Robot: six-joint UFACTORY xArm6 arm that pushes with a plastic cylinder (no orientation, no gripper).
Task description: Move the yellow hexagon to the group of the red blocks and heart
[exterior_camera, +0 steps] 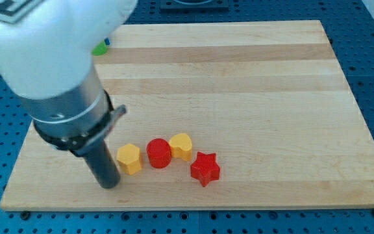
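The yellow hexagon [129,158] lies near the view's bottom, left of centre. Just to its right is a red round block [158,153], touching or nearly touching it. A yellow heart [182,146] sits right of the red round block, and a red star [204,168] lies lower right of the heart. My tip [110,184] rests on the board just left of and slightly below the yellow hexagon, close to it.
The arm's large white and grey body [50,58] covers the view's top left. A green block [100,48] and a bit of blue [107,41] peek out beside it. The wooden board [252,84] ends just below the blocks.
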